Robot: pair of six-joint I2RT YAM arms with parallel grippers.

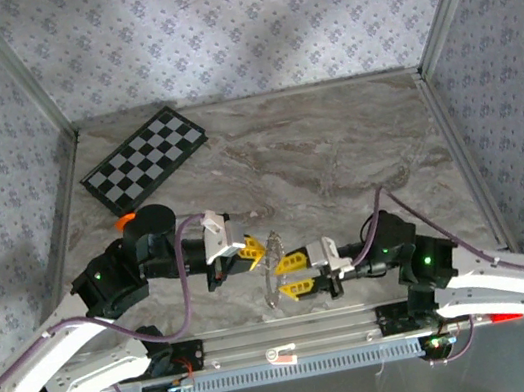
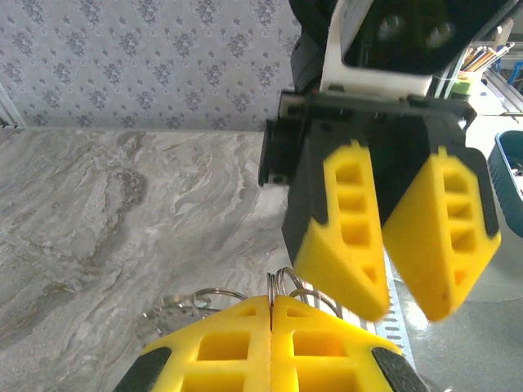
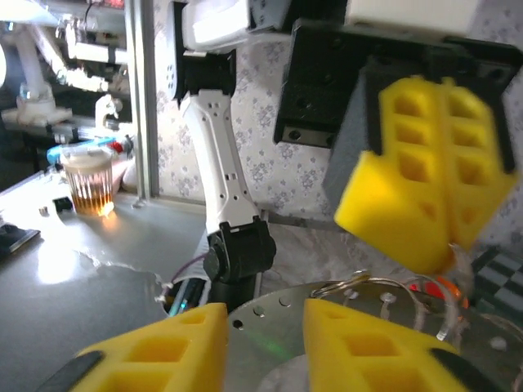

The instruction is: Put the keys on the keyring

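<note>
Left gripper [image 2: 271,304] jaws pinch the keyring [image 1: 272,275] on edge; right gripper [image 3: 263,317] jaws, spread, face it just beside.

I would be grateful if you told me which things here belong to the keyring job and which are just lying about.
Part of the job:
keyring, pinched in the shut left gripper
right gripper, open, facing it

Just lying about:
checkerboard, at the far left of the table
orange piece, beside the left arm
</note>
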